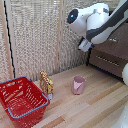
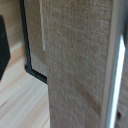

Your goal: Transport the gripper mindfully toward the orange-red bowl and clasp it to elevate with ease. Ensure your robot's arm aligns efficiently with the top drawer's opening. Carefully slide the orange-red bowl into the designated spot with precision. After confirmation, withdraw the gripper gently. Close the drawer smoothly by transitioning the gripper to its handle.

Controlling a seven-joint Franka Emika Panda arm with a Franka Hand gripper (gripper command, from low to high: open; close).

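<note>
The white robot arm (image 1: 97, 22) is raised beside the dark brown wooden dresser (image 1: 111, 52). Its gripper is open, the fingers spread wide. No orange-red bowl shows in either view. Below the arm, well apart, sit a pink cup (image 1: 78, 84) and a red wire basket (image 1: 21, 100). By its description, the bowl would likely be light, stiff and slick, best pinched at the rim.

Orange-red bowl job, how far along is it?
Looks done: no bowl shows beside the pink cup or red basket, so it is probably stowed, though unconfirmed. In hand: the gripper is up by the dresser; its jaws are open. Left: likely closing the drawer.
</note>
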